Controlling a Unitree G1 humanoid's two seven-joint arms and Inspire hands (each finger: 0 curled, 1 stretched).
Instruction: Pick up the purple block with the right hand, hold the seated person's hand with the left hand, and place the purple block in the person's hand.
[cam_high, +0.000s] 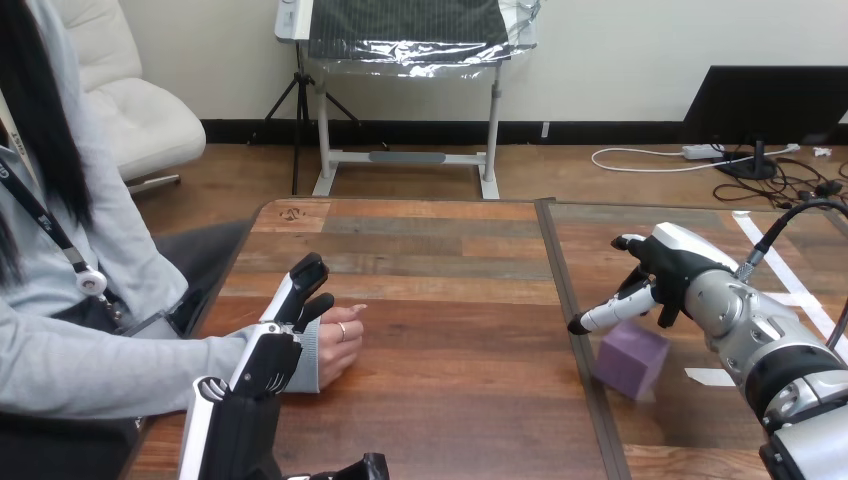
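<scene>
Here, the reach for the purple block (630, 362). The block rests on the wooden table (450, 260), at about 4 o'clock from the table's middle and just right of the seam between the boards, with one corner turned towards the robot. The right hand (665, 272) hovers just at the block's 12 o'clock, unclenched and carrying nothing. Its fingers stretch towards 8 o'clock over the block's top, and the thumb hangs down at the hand's near side; whether a fingertip grazes the top face cannot be told.

At the table's 8 o'clock the left hand (272, 355) stands by the person's wrist with its fingers straight and pointing to 12 o'clock, not wrapped round anything. The person's hand (340, 340) lies on the table at this hand's 3 o'clock, loosely curled.

To do the grasp well, the right hand probably needs to sink until thumb and fingers bracket two opposite flat faces, not the corners, and to close squarely so the block does not twist or skid towards the seam. The person's curled hand will likely have to open, palm up, before any hand-over
</scene>
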